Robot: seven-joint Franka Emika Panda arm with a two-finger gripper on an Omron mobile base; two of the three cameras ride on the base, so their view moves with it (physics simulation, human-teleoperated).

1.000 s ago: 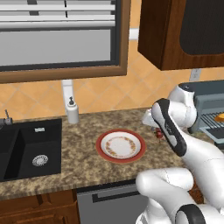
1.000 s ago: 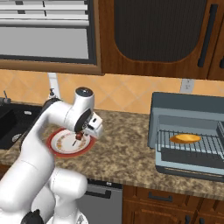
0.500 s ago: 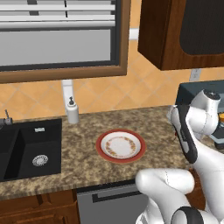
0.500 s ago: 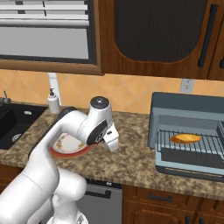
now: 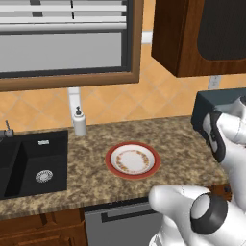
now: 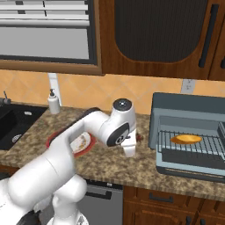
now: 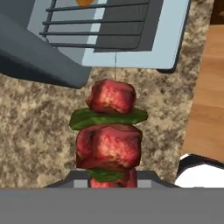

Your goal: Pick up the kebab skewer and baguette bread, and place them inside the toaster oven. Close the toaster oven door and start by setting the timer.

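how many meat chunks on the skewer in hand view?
3 on the skewer: one at the tip, toward the toaster oven; a larger one below the green pepper slice; a third partly cut off at the bottom edge. More may be hidden there.

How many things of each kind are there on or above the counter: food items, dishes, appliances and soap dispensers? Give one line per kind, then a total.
Food items: 2, the kebab skewer held in the shut tool and the baguette bread on the oven rack
Dishes: 1, the plate
Appliances: 1, the toaster oven
Soap dispensers: 1, the soap dispenser
Total: 5
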